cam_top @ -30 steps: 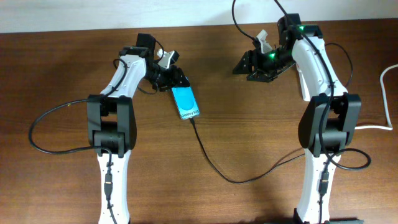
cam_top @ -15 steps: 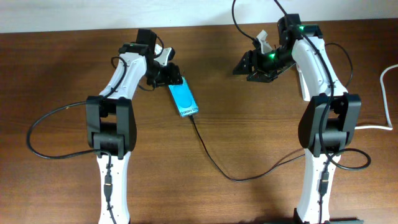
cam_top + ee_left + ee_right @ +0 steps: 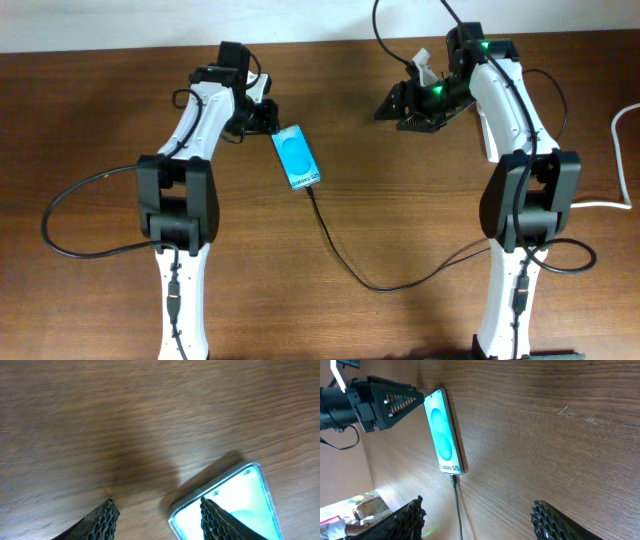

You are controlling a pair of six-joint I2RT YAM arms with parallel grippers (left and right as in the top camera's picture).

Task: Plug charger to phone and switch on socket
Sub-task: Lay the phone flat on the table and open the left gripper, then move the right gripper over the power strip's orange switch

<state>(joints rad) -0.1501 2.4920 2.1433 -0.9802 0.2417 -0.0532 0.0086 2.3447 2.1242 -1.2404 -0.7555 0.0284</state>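
Note:
The phone (image 3: 297, 159) lies flat on the wooden table with its cyan screen lit; it also shows in the left wrist view (image 3: 235, 505) and the right wrist view (image 3: 442, 432). The charger cable (image 3: 345, 265) runs from the phone's near end in a curve toward the right arm's base; its connector tip (image 3: 453, 480) sits in the phone's port. My left gripper (image 3: 264, 115) is open and empty just beyond the phone's far end (image 3: 157, 515). My right gripper (image 3: 398, 105) is open and empty, raised at the back right (image 3: 477, 520). The socket's body is out of view.
A thick white cord (image 3: 622, 150) loops in at the right table edge. Black arm cables curve over the table near both arm bases (image 3: 70, 220). The far table edge meets a white wall at the top.
My left gripper has let go of the phone's far end and drawn back toward the far left. The phone shifted slightly and lies free. The right arm has not moved.

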